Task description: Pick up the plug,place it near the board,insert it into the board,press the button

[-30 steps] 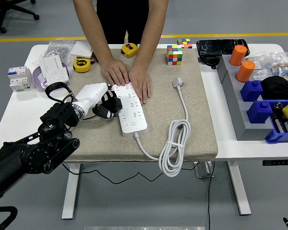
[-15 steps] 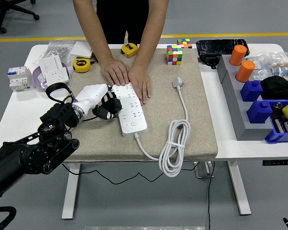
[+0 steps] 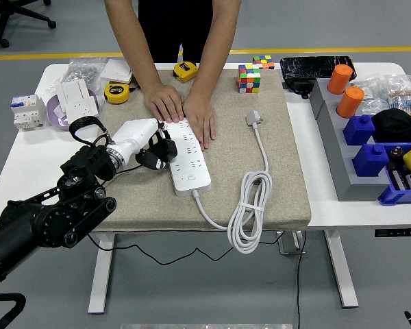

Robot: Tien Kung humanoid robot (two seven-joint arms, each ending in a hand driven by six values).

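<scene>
Board's own plug: lies loose on the mat, right of the board (image 3: pixel 186 155), cord coiled at the near edge. Well apart from your left hand (image 3: pixel 151 148), whose fingers (image 3: pixel 159 152) are curled, gripping the black cord's plug, against the board's left side. Person's hands (image 3: pixel 185 110) press the board's far end. Risk: nudging the board or those hands; black cord's plug already picked up.

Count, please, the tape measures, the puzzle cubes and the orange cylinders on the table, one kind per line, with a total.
Yellow tape measures: 2
Puzzle cubes: 2
Orange cylinders: 2
Total: 6
</scene>
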